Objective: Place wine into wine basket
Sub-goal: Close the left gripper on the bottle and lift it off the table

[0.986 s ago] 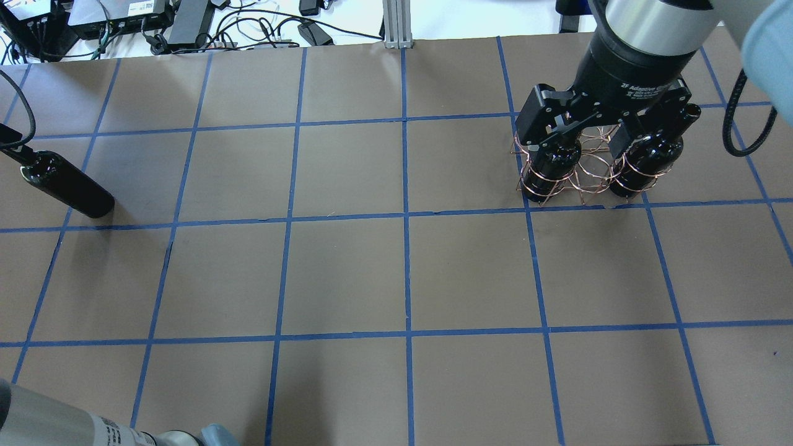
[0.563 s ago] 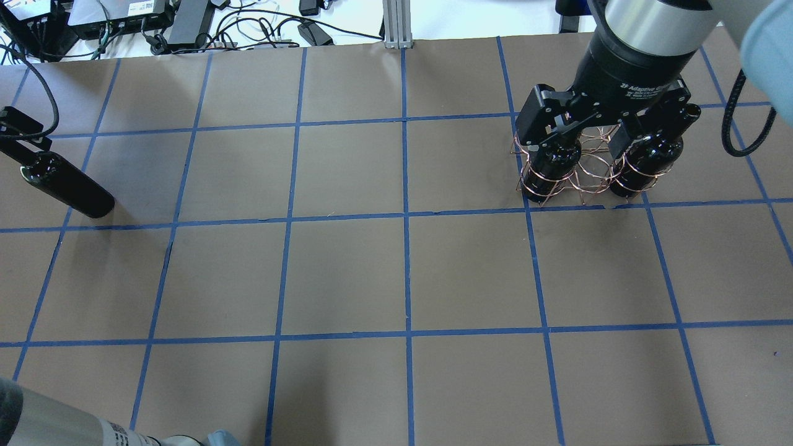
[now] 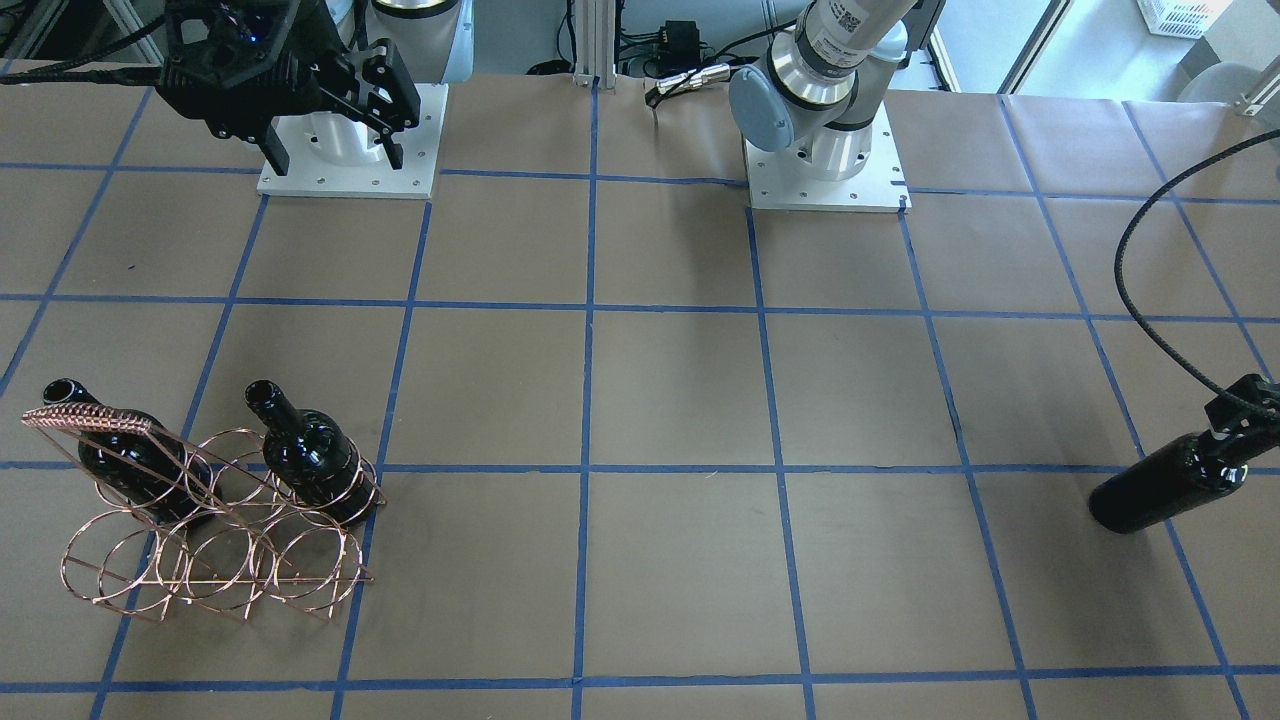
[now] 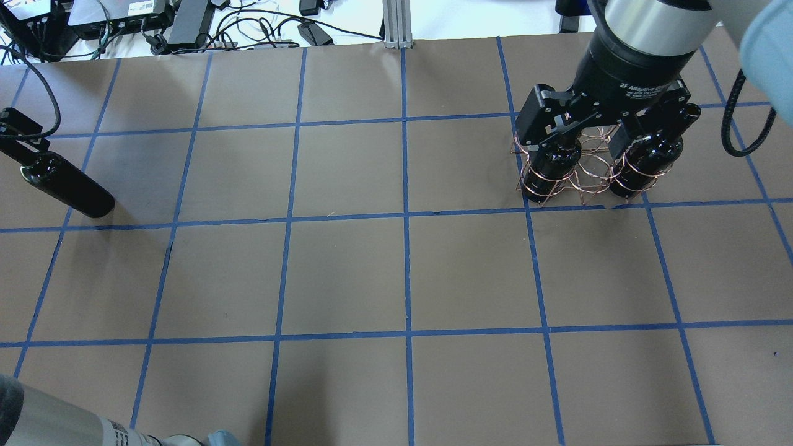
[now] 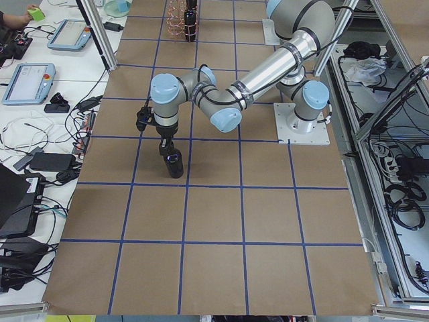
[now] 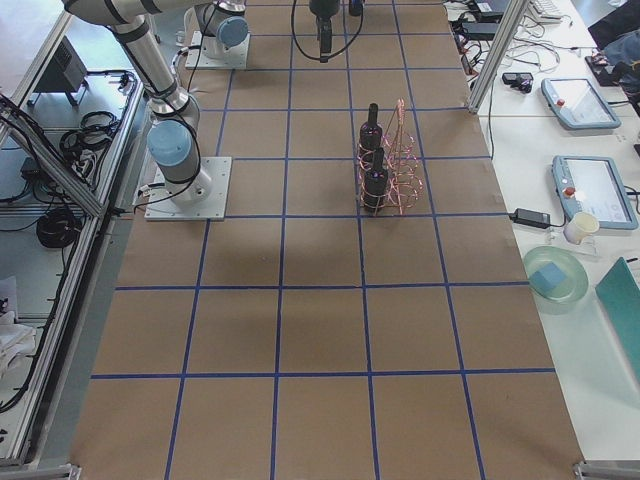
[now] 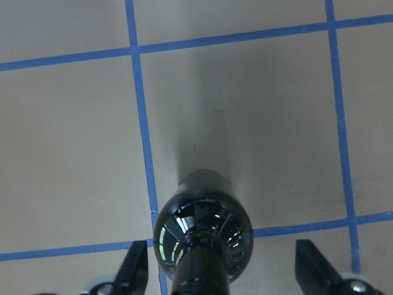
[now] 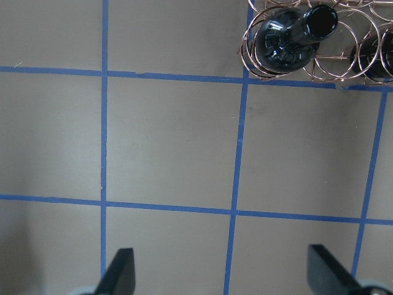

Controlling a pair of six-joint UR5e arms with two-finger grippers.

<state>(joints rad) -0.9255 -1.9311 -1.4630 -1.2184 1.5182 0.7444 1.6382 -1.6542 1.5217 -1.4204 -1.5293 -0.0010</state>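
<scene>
The left pincer [image 7: 222, 270] shifted over the wine bottle [image 4: 68, 189] neck, jaws wide, bottle unmoved. The right pincer [image 8: 221, 273] is wide too; grasp likely next.

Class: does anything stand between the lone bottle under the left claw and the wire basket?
Nothing visible: bare table lies between the lone bottle and the wine basket. A seated bottle and a second seated bottle flank its free middle hoop.

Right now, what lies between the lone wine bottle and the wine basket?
Only bare, blue-gridded table separates wine bottle and wine basket, per the front-facing view.
</scene>
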